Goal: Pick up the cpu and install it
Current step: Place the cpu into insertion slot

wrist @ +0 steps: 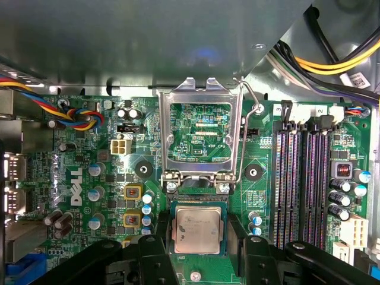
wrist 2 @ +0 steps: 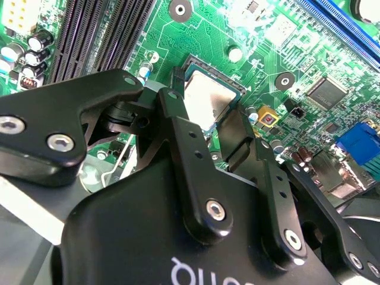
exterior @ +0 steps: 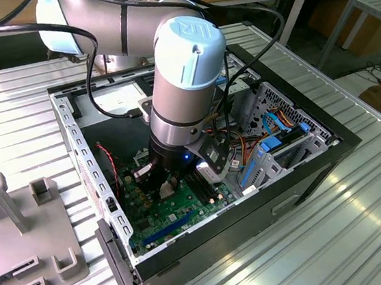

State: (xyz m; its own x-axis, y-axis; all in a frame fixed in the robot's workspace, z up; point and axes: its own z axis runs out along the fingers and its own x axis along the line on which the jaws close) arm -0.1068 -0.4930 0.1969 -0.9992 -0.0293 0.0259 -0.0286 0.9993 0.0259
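Observation:
The cpu (wrist: 198, 228) is a small square chip with a dull silver top, lying level in the socket on the green motherboard (wrist: 83, 172). My gripper (wrist: 198, 238) is low over it, one black finger (wrist: 159, 237) against each of two opposite edges, shut on the chip. In the second wrist view the cpu (wrist 2: 209, 95) shows between the same black fingers (wrist 2: 178, 127) of the gripper (wrist 2: 208, 119), its near part hidden by them. In the exterior view the arm reaches down into the open computer case (exterior: 342, 142) and the gripper (exterior: 160, 187) hangs just above the motherboard (exterior: 168, 217).
The hinged metal socket frame (wrist: 200, 89) stands flipped open beside the socket, its wire lever (wrist: 244, 127) raised. Long black memory slots (wrist: 297, 184) run close by. Coloured cables (wrist: 83, 116) cross one board corner. A grey fixture (exterior: 21, 230) sits on the table outside the case.

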